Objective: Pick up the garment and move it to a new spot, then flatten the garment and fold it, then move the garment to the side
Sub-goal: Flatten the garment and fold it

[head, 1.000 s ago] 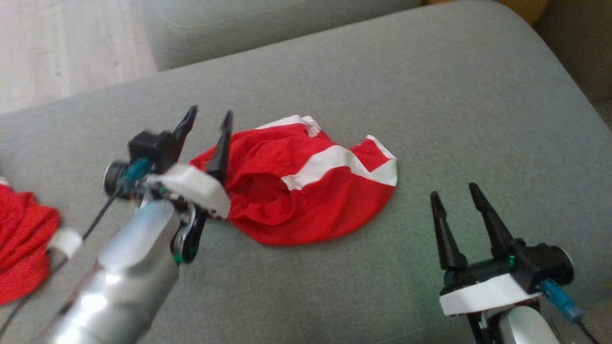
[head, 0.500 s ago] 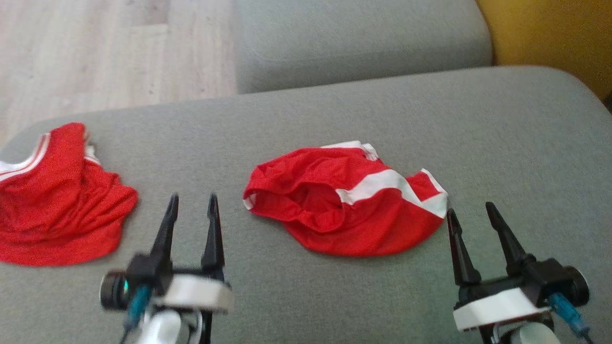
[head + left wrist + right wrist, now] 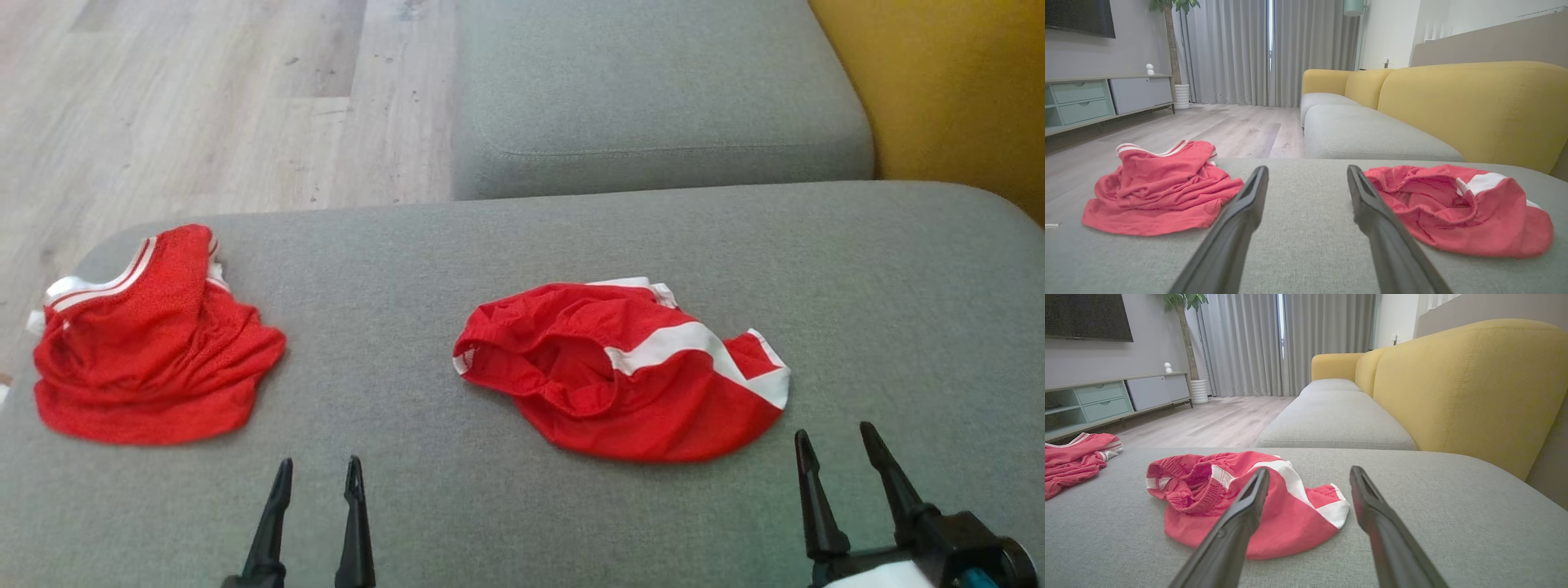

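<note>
A crumpled red garment [image 3: 637, 384] with a white stripe lies in the middle of the grey sofa cushion [image 3: 571, 237]; it also shows in the wrist views [image 3: 1453, 212] [image 3: 1298, 526]. A second red garment [image 3: 147, 351] with white trim is bunched near the cushion's left edge [image 3: 1163, 192] [image 3: 1073, 461]. My left gripper [image 3: 318, 465] is open and empty at the near edge, between the two garments [image 3: 1307, 169]. My right gripper [image 3: 834, 433] is open and empty, just beyond the striped garment's near right corner [image 3: 1309, 470].
Another grey seat cushion [image 3: 653, 82] lies beyond the first. A yellow backrest [image 3: 939, 82] runs along the right. Wooden floor [image 3: 204, 98] is past the cushion's left and far edges. A low cabinet [image 3: 1106, 98] and curtains stand far off.
The head camera has shifted, bringing the second garment into full view. My left arm has drawn back from the striped garment's left edge to the near edge. Both grippers stayed open.
</note>
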You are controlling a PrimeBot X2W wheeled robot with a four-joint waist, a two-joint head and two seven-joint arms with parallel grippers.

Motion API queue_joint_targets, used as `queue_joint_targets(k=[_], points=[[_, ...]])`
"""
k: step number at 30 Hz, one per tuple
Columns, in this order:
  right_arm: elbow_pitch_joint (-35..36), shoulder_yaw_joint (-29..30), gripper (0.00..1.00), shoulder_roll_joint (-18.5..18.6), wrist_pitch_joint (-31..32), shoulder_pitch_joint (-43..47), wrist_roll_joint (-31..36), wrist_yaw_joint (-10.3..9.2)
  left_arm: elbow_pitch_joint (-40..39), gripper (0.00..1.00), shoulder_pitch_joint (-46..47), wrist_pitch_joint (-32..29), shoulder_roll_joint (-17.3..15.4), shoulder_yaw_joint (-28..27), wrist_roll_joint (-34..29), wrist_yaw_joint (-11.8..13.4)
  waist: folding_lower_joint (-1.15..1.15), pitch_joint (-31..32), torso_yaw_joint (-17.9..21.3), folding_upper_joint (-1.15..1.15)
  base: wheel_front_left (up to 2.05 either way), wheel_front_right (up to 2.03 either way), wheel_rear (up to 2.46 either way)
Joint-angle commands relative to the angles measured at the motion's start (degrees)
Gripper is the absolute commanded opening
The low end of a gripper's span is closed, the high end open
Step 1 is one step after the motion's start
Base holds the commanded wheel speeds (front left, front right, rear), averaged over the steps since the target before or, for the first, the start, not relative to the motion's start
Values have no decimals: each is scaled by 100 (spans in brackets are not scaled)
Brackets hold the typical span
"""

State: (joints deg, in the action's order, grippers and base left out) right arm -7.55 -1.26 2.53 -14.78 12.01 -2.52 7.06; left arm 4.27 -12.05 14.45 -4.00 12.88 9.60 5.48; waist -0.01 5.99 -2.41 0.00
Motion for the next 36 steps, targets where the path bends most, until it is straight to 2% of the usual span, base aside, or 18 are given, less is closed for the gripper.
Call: queue_joint_targets(k=[1, 13, 31, 36], points=[[180, -130, 100, 35, -22, -215, -15, 43, -180, 100, 235, 54, 65, -212, -6, -9, 1, 8, -25, 0, 0, 0, 0], [168, -243, 100, 35, -22, -230, -43, 43, -52, 100, 272, 54, 108, -179, -378, -30, 1, 48, -129, 0, 0, 0, 0], [148, -211, 100, 35, -22, -241, -76, 43, 91, 100, 272, 54, 112, -101, -296, 24, 1, 55, -62, 0, 0, 0, 0], [150, -304, 100, 35, -22, -249, -1, 43, 208, 100, 327, 54, 112, -34, -212, 79, 1, -5, 112, 0, 0, 0, 0]])
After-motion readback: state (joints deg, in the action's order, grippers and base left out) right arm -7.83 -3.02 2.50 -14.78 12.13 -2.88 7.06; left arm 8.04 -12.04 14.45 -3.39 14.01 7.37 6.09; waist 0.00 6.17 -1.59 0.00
